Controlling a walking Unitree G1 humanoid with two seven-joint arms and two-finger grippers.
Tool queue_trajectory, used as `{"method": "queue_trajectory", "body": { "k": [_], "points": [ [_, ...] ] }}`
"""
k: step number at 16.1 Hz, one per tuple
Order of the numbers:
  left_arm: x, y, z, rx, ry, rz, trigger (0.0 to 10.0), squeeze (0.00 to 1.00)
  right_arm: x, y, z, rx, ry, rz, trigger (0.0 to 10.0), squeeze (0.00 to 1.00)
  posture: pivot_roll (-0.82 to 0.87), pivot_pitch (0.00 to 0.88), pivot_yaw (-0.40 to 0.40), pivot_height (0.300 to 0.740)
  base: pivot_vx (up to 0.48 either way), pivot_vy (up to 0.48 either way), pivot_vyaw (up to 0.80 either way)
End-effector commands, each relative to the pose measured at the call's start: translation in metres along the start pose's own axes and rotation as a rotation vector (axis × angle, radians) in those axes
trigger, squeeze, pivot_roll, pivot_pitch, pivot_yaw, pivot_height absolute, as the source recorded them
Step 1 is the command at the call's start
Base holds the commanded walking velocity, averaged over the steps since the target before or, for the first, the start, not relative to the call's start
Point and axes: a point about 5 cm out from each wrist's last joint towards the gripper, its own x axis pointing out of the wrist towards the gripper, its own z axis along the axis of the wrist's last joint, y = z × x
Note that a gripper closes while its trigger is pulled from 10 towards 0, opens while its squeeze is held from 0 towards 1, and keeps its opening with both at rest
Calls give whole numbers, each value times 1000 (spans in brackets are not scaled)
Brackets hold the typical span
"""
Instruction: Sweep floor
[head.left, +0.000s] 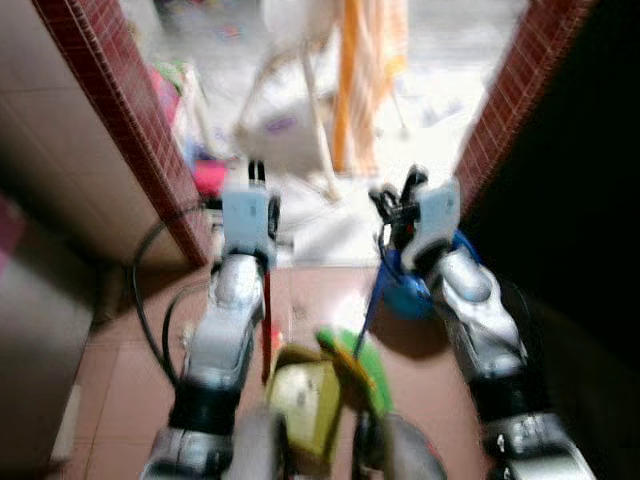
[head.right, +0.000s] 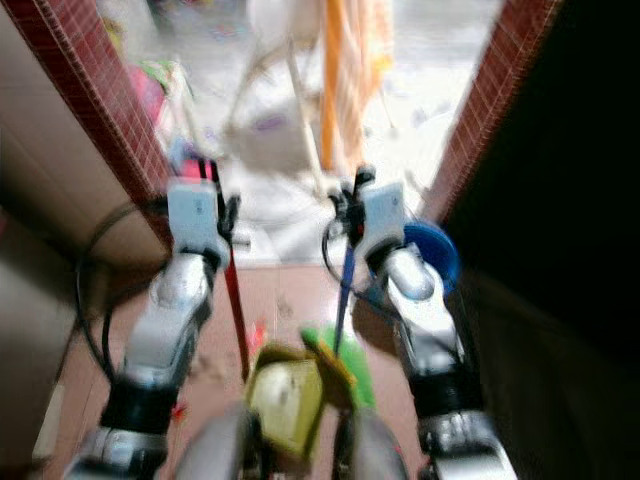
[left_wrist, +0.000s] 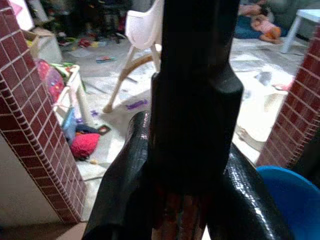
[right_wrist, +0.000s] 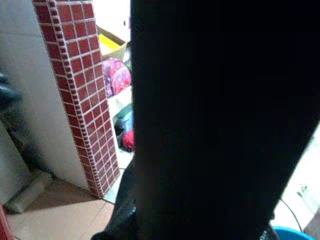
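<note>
Ahead, brick-edged doorway (head.left: 120, 110), left tool (head.left: 257, 172) clamped on red handle (head.left: 267, 320); right tool's (head.left: 400, 195) grip unclear

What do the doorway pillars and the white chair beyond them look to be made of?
Doorway pillars: faced with small glazed red tiles, shown by the pale grout grid and slight sheen. White chair: probably moulded plastic, with a smooth, uniform, one-piece seat; its splayed legs look like pale wood, though blur leaves that open.
</note>
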Motion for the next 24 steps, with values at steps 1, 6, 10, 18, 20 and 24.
{"method": "queue_trajectory", "body": {
  "k": [1,6,10,18,20,24],
  "points": [
    [1,-3,11,-20,-52,-5,10000,0,-2,1,-8,15,36,6,10000,0,-49,129,33,740,-307,0,0],
    [5,-2,15,-20,-76,9,10000,0,-3,0,-12,-21,36,-3,10000,0,-49,123,29,740,-114,0,0],
    [12,6,27,-9,-118,32,10000,0,-8,3,-19,-25,52,-12,10000,0,-42,128,23,740,0,0,0],
    [20,37,101,118,-381,150,10000,0,-4,-5,-12,-58,20,-64,10000,0,-39,149,39,740,0,0,0],
    [13,44,105,149,-405,179,10000,0,-4,-8,-12,-73,15,-94,10000,0,-33,148,37,740,0,0,0],
    [-5,50,67,176,-284,202,10000,0,-4,-7,-15,-76,20,-102,10000,0,-32,148,32,740,0,0,0]
  ]
}}
